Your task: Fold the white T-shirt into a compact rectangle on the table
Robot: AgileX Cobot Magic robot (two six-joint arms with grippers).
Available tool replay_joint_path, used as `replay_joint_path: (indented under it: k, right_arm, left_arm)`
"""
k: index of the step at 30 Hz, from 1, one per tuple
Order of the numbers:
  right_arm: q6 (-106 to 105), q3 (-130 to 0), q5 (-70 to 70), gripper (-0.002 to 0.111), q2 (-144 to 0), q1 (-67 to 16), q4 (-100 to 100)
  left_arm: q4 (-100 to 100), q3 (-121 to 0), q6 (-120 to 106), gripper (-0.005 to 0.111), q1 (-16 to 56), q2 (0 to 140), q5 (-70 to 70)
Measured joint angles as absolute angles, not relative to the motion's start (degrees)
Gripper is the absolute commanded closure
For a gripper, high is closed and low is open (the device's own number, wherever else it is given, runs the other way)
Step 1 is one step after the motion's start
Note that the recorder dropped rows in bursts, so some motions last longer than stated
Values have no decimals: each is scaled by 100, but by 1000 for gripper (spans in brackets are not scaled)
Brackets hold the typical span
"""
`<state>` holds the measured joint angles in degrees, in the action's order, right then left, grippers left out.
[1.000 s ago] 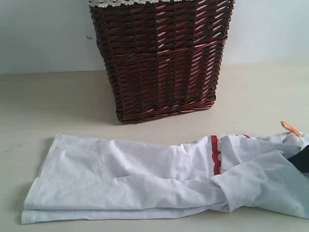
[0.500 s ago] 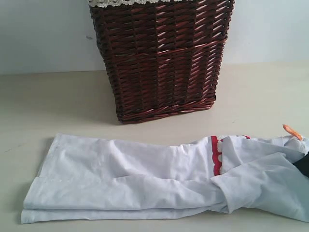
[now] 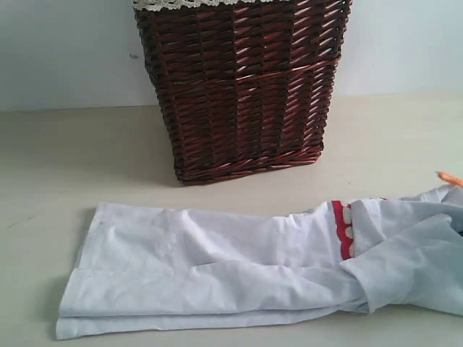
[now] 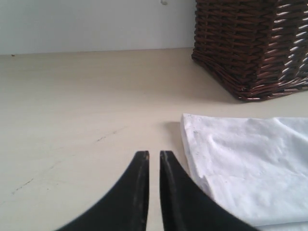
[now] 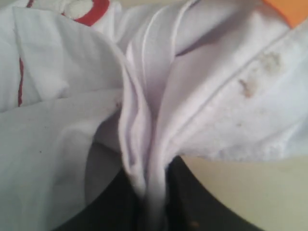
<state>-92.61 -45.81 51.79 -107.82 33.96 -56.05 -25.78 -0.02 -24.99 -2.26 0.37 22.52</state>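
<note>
**While the right gripper pinches the white T-shirt, the left gripper sits closed beside it**

Where it lies on the table, the white T-shirt is stretched into a long, flat band across the front of the exterior view. It sits in front of a dark brown wicker basket and apart from it. Its left end is folded over in layers with straight edges. Its right end is bunched and runs off the edge of the picture. A strip of red scalloped trim crosses the cloth toward the right, and a small orange tag sticks out at the far right. White lace trim runs along the basket's top rim.

Seen from the right wrist, the right gripper's two dark fingers are clamped on a gathered ridge of the white T-shirt, squeezed tight between them.

Seen from the left wrist, the left gripper's fingers are drawn together with only a thin slit between them and nothing held. They are well above bare table, just beside the folded left edge of the white T-shirt. They do not touch the table.
</note>
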Motion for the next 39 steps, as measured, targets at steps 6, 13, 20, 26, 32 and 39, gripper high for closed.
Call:
replay_joint_path:
  k: [6,13,20,26,32,39]
  right_arm:
    - [-9867,-4575,5086,108,-10216,3998,-5584]
    - [-9993,-4575,4223,108,-10207,4373,-5571]
    - [-10002,-4575,3923,108,-10207,4415,-5582]
    - [-10002,-4575,3912,108,-10207,4415,-5593]
    - [-10002,-4575,3406,108,-10306,4436,-5618]
    - [-10306,-4575,3153,108,-10547,4439,-5709]
  left_arm:
    - [-2578,-2,-2499,96,-226,37,2252]
    - [-2578,-2,-2499,96,-226,37,2252]
    - [-2578,-2,-2499,96,-226,37,2252]
    - [-2578,-2,-2499,96,-226,37,2252]
    - [-2578,-2,-2499,96,-226,37,2252]
    - [-2578,-2,-2499,96,-226,37,2252]
